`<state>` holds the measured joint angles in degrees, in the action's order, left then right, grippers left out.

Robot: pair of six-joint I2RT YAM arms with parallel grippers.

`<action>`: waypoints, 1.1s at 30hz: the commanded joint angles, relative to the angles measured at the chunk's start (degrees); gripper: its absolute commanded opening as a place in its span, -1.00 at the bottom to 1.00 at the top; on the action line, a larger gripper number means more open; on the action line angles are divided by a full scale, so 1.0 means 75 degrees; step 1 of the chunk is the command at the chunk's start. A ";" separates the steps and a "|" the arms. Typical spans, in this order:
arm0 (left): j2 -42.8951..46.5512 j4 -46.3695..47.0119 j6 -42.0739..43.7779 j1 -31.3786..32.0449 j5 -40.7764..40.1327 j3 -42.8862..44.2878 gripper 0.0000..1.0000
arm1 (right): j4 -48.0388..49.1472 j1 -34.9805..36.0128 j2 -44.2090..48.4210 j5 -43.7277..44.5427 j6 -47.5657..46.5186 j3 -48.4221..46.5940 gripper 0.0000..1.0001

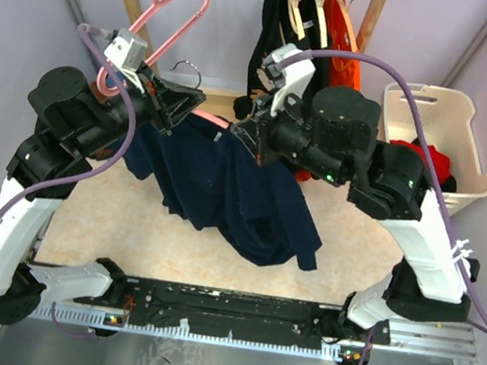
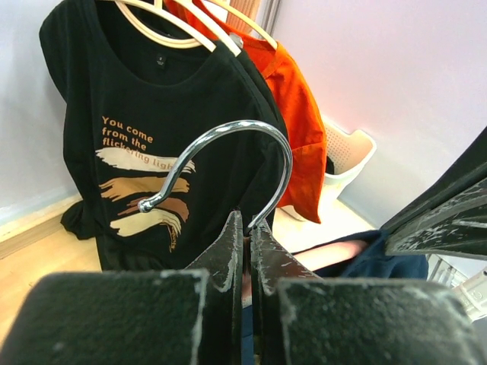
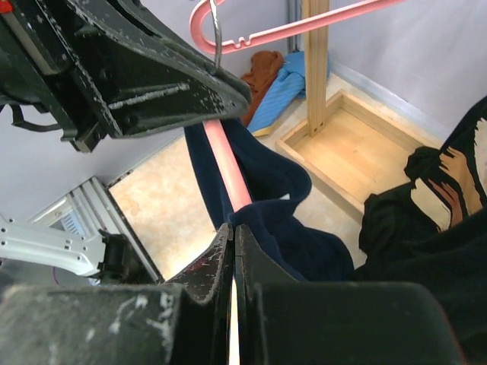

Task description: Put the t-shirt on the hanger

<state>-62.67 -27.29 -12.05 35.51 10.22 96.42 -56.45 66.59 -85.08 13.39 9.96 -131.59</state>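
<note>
Left claw (image 2: 245, 228): pinched narrow on the hanger (image 1: 207, 119) at the foot of its silver hook (image 2: 251, 137), holding it up over the table (image 1: 94, 216), left of centre.
Right claw (image 3: 230, 232): jaws pressed together where the navy cloth meets the pink arm. It looks to be nipping the t-shirt (image 1: 224, 189), though the jaws hide the exact hold.
T-shirt: draped over the hanger between the two claws, with most of it sagging toward the near right, bunched and lopsided.
Hanger: the pink arm runs into the cloth, a short stretch shows bare, and the hook is free.
Step in hand: working the shirt onto the hanger; I judge it is not yet seated square.
Next move: the right claw should draw the cloth over the arm's end while the left claw holds the hanger level, without dragging the shirt off.
Far side: a black printed shirt (image 2: 152, 114) and an orange shirt (image 2: 297, 114) hang side by side.
</note>
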 commanded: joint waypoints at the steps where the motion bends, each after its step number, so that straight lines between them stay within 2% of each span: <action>1: 0.0070 0.0705 -0.0137 -0.0012 0.0196 -0.0079 -1.00 | 0.0608 0.0035 -0.0347 -0.0278 -0.0393 -0.0597 -1.00; 6: 0.0158 0.0779 -0.0163 -0.0012 0.0229 -0.0175 -1.00 | 0.0401 0.0033 -0.0773 0.0032 -0.0532 -0.0936 -1.00; 12: 0.0241 0.0727 -0.0110 -0.0012 0.0309 -0.0183 -1.00 | 0.0526 0.0034 -0.0447 0.0367 -0.0641 -0.0054 -1.00; 18: 0.0247 0.0715 -0.0068 -0.0012 0.0368 -0.0185 -1.00 | 0.0442 0.0032 -0.0214 0.0456 -0.0764 0.0303 -1.00; 27: 0.0189 0.0692 -0.0069 -0.0012 0.0494 -0.0063 -1.00 | 0.0448 0.0034 -0.0111 0.0628 -0.0890 0.0574 -0.77; 33: 0.0181 0.0644 -0.0056 -0.0012 0.0542 0.0023 -1.00 | 0.0471 0.0034 -0.0126 0.0699 -0.0998 0.0570 -0.71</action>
<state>-62.57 -27.18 -12.19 35.51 12.73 94.17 -53.17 66.61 -87.29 16.62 4.43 -127.50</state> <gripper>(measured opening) 0.026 0.140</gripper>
